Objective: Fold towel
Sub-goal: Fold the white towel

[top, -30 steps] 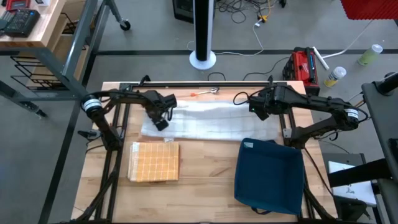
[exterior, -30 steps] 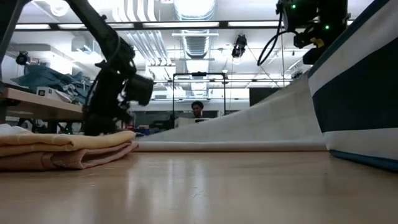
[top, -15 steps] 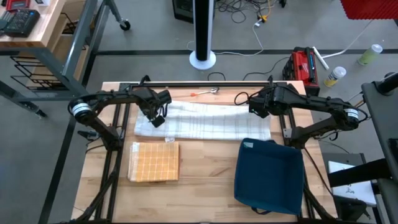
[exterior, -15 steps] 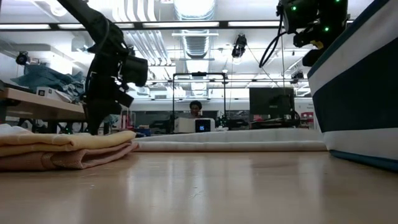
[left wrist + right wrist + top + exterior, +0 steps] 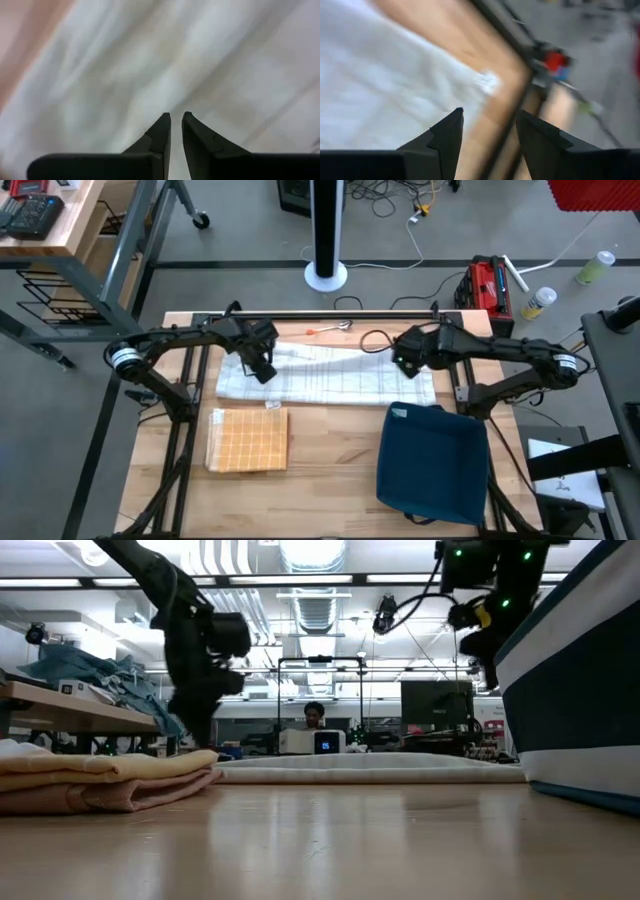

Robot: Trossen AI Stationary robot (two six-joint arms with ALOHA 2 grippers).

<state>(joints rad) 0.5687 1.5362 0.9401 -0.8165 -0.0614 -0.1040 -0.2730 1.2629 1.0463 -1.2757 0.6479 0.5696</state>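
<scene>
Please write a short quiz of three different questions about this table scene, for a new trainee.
1. True or false: the white towel lies flat on the table.
2. Which gripper stands open: A left, B right?
3. What lies nearer the folded yellow cloth: the left gripper or the blue bin?

Key: 1 true. 2 B; the left fingers are almost together, holding nothing. 3 the left gripper.

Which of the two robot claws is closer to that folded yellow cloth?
The left gripper: it hangs over the white towel, just beyond the yellow cloth. The right gripper is over the towel's far right end.
</scene>
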